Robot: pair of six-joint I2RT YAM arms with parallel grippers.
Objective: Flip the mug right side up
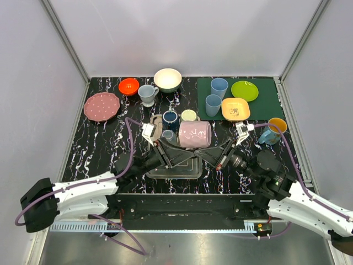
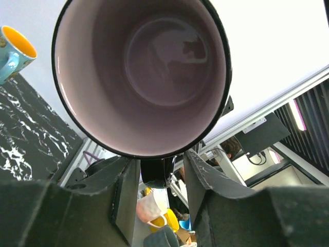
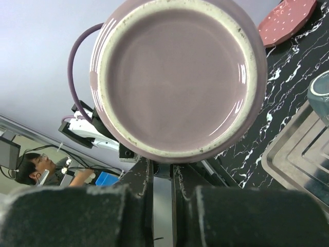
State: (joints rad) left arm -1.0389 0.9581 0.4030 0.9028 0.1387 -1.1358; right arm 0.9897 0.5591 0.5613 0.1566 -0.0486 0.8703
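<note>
Heads up: the pink mug (image 1: 194, 134) isn't upright yet. It's lying on its side near the middle of the desk (image 1: 105, 143), mouth toward your left arm and base toward your right. Your left end effector (image 2: 160, 175) has its jaws partly apart just under the rim, not clamped on anything as far as I can see. Your right end effector (image 3: 160, 170) is pinched closed right below the base, and I can't tell if it's actually got hold of anything. I also can't tell if the mug is resting or being carried. That's the risk, I reckon: it's round and glazed, so if you tip it with a half-grip it could roll or slide out and land on the metal tray (image 1: 165, 172) at its 6 o'clock. The swing could also clip the dark blue cup (image 1: 170, 117) at 11 o'clock or the pale cup (image 1: 189, 115) at 12, which are both close. The yellow plate (image 1: 235, 109) at 2 o'clock is a bit further off. The most open room looks to be out at 9 o'clock, on the bare marbled top.
</note>
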